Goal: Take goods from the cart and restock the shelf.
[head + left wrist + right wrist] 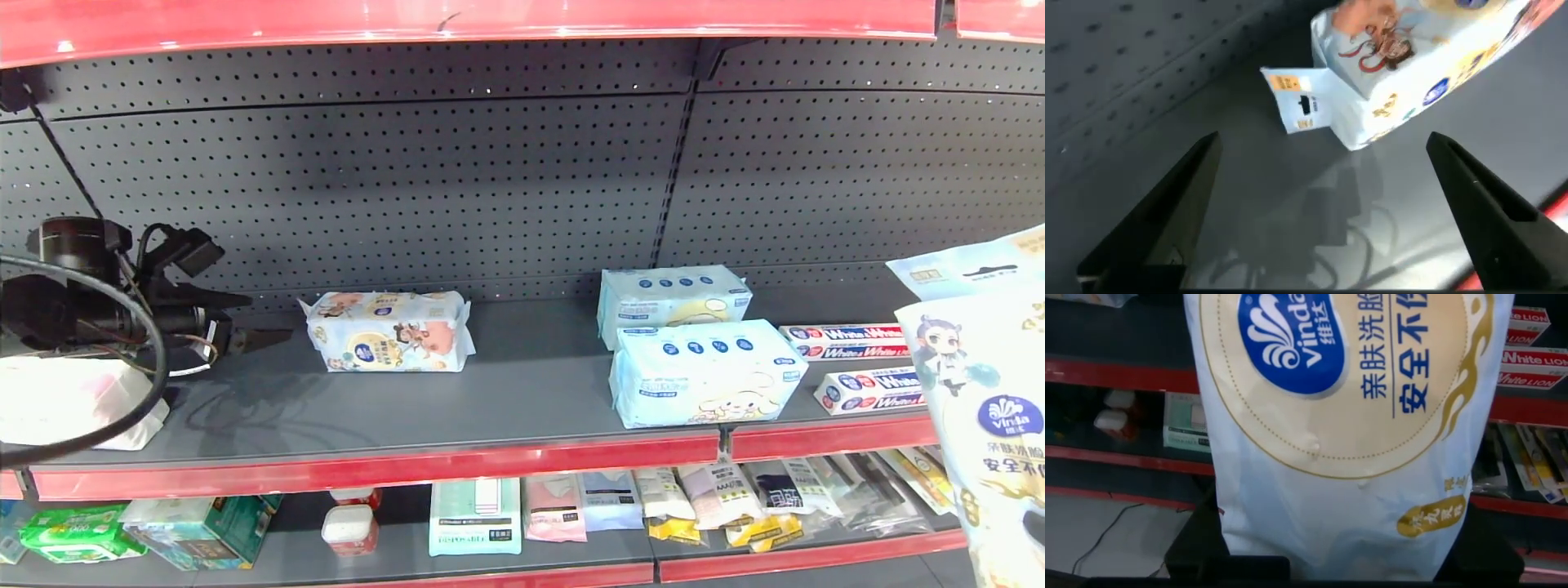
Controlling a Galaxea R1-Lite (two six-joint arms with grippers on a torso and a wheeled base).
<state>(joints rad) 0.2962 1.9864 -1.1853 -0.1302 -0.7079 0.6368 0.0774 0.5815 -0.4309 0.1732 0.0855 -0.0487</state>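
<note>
- Grey shelf (506,400), pegboard back wall (408,180), red front edge (375,469).
- Left gripper (1323,204) spread wide, near wipes pack (390,331).
- Right gripper (1343,559) clamped on white bag (1347,416).

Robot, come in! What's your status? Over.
Left gripper open, by the pack on the shelf. Right gripper shut on bag, not yet shelved. Blue packs and toothpaste crowd the shelf's right end.

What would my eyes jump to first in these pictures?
Probably the big white-and-gold pack held up at the right, close to the camera. Next comes the cartoon tissue pack lying in the middle of the grey shelf, with the left tool open wide just beside it, not touching.
</note>
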